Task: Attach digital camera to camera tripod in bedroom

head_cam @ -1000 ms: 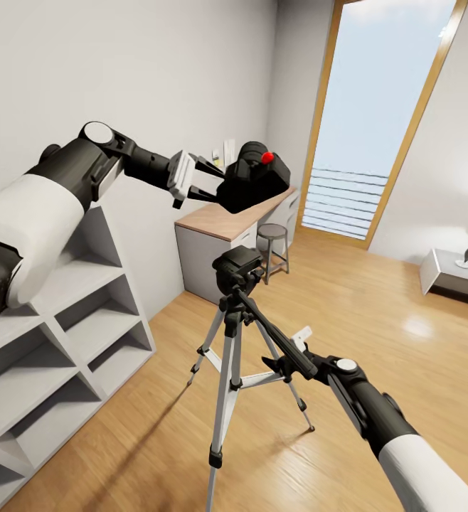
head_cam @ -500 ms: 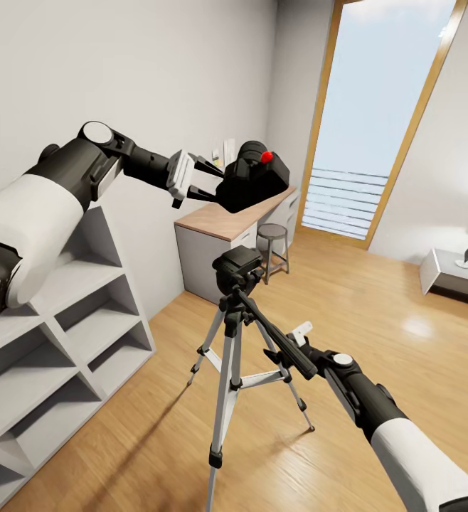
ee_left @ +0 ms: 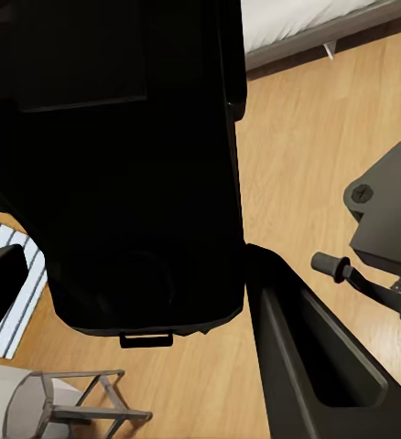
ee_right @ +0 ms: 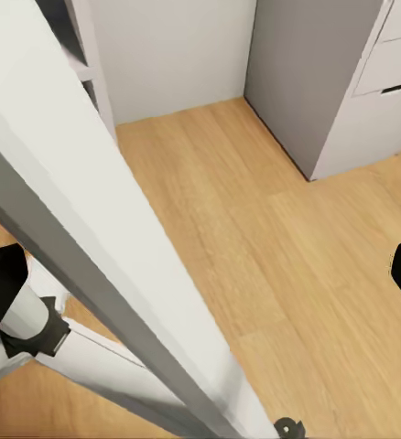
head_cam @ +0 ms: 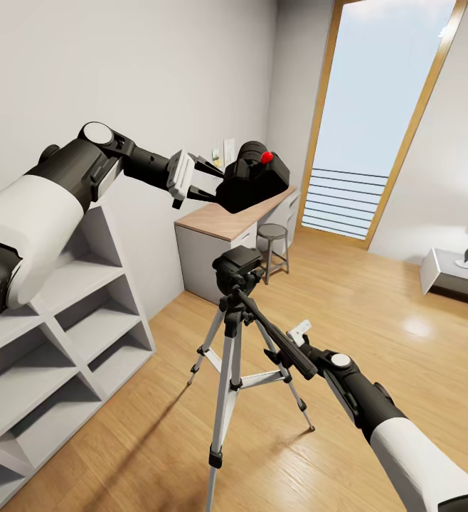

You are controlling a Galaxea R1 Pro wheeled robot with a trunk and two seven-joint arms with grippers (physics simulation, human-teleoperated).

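Digital camera (head_cam: 254,178) clamped in left gripper (head_cam: 209,179), held high above camera tripod (head_cam: 238,334) head, over wooden floor (head_cam: 376,320). Right gripper (head_cam: 291,347) beside pan handle (head_cam: 280,338); jaw state unclear.

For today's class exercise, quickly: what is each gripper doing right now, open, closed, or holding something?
Left gripper: closed on the camera, held in the air above the tripod.
Right gripper: beside the tripod's pan handle; open or closed cannot be told.

The black digital camera (head_cam: 254,176) with its red button is held aloft, tilted. The camera tripod (head_cam: 234,341) stands below on the wood floor (head_cam: 376,327), head bare.
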